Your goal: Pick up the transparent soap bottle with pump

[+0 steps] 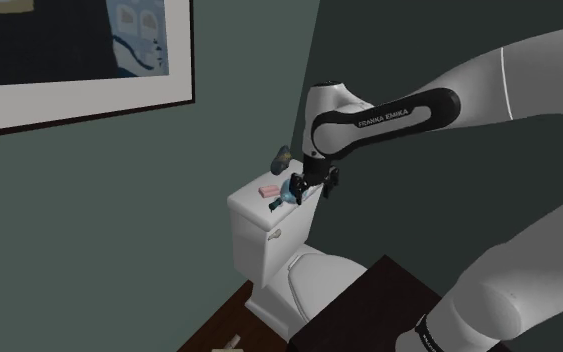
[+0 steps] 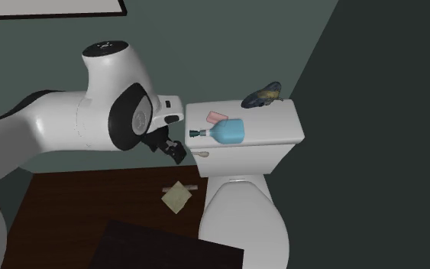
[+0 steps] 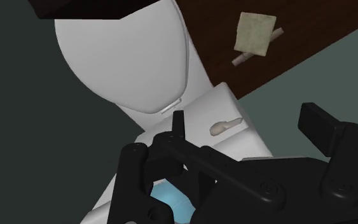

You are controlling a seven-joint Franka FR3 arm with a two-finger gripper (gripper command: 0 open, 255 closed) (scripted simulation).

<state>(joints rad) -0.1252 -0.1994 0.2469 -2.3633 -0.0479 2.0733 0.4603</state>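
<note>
Approach stage — the gripper (image 2: 173, 149), spread apart, is poised beside the soap bottle (image 2: 228, 131); alignment and closure are judged needed next.

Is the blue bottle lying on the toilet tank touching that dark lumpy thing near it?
Apart. The second exterior view shows a strip of bare white tank lid between the blue bottle and the dark object.

The soap bottle (image 2: 228, 131) — pale blue and see-through, with a dark pump — lies on its side on the white toilet tank lid (image 2: 280, 122), its pump end toward the second exterior view's left.
</note>
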